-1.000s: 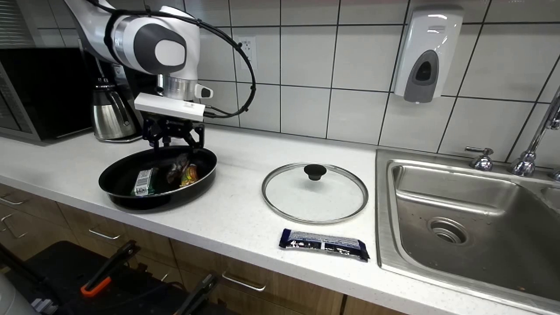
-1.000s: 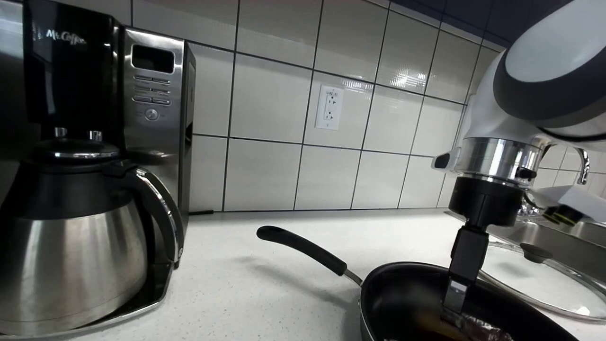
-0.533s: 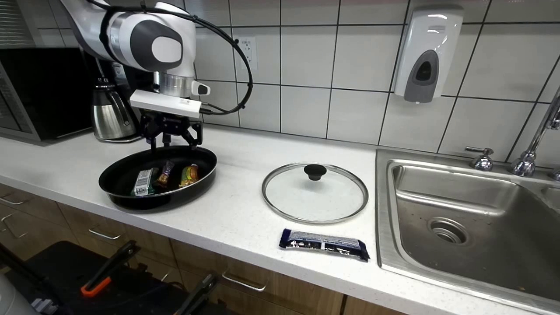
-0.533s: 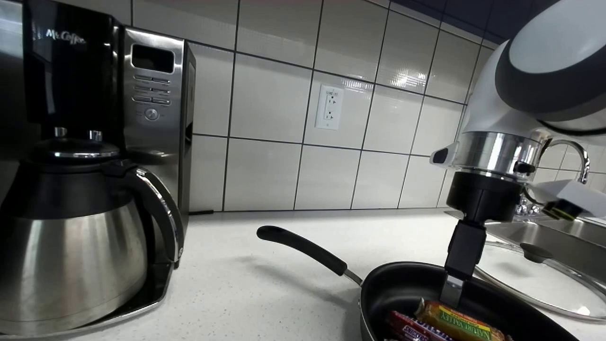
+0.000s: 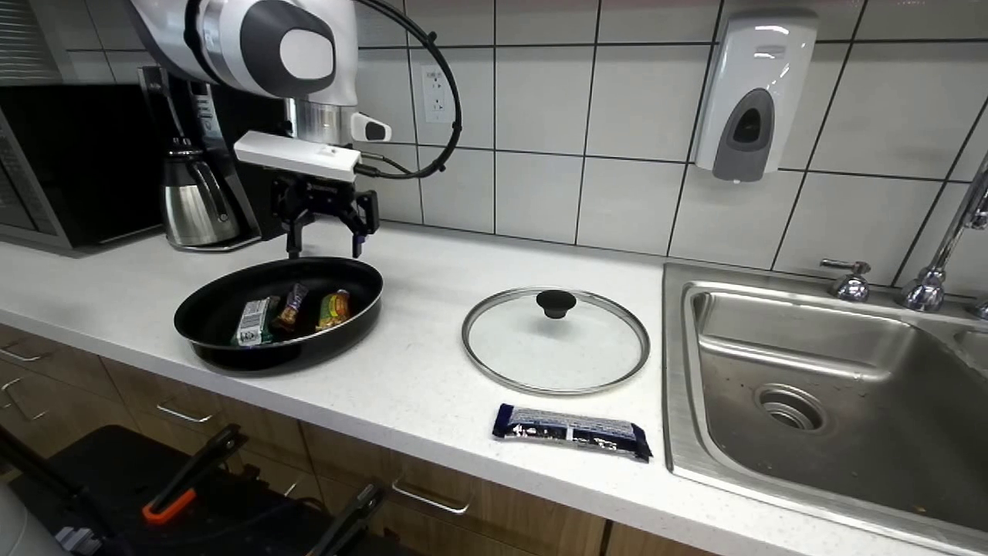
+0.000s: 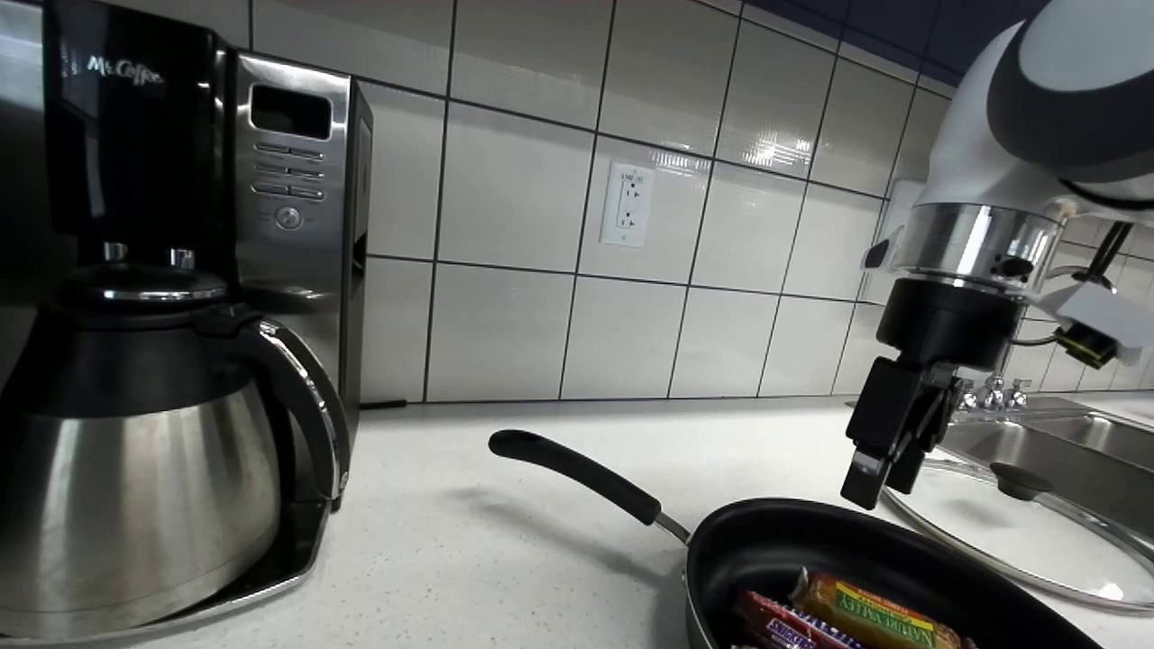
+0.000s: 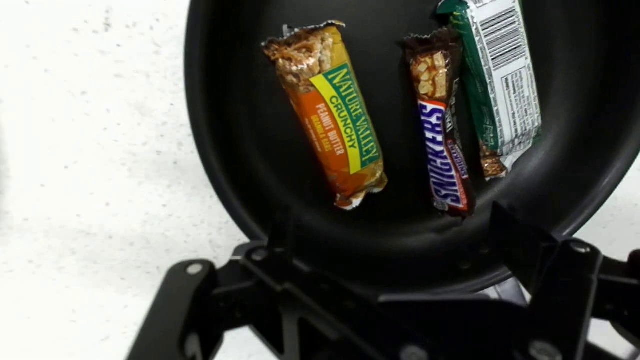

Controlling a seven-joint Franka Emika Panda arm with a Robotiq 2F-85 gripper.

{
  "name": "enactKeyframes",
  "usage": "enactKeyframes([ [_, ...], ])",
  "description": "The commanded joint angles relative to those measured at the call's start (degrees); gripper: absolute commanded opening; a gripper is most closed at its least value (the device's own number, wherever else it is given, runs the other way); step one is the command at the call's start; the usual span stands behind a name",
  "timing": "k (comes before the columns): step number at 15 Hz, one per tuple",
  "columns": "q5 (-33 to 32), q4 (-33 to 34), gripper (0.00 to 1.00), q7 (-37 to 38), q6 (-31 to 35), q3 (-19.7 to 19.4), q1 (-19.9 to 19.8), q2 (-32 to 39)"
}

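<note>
My gripper (image 5: 326, 245) is open and empty, above the back rim of a black frying pan (image 5: 285, 357). It also shows in an exterior view (image 6: 883, 482), and in the wrist view its fingers (image 7: 390, 215) stand wide apart. Inside the pan lie an orange and green Nature Valley bar (image 7: 335, 120), a brown Snickers bar (image 7: 442, 145) and a green and white wrapped bar (image 7: 505, 80). The Snickers lies in the middle, close to the green one. The gripper touches none of them. In an exterior view the pan's handle (image 6: 577, 469) points toward the wall.
A glass lid (image 5: 556, 347) with a black knob lies on the counter. A dark blue wrapped bar (image 5: 573, 432) lies in front of it. Beyond is a steel sink (image 5: 772, 371). A coffee maker (image 6: 288, 198) with its carafe (image 6: 144, 487) stands near the pan.
A second ago the fingers were low at the pan with a dark wrapped bar at them. The Snickers now lies loose in the pan. The gripper has risen and moved toward the wall and sink side.
</note>
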Motion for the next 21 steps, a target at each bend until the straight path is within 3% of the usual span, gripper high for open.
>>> enactKeyframes([
  [1,-6.7,-0.6,1.0,12.3,-1.4,-1.1,-1.3,-2.5],
  [6,-12.4,0.4,1.0,27.0,-3.3,-3.7,-3.4,-1.9],
  [12,-12.8,-0.3,1.0,38.1,-5.1,-6.7,-6.3,-3.1],
  [21,-20.8,-4.1,1.0,54.6,-4.2,-10.4,-11.4,-6.7],
])
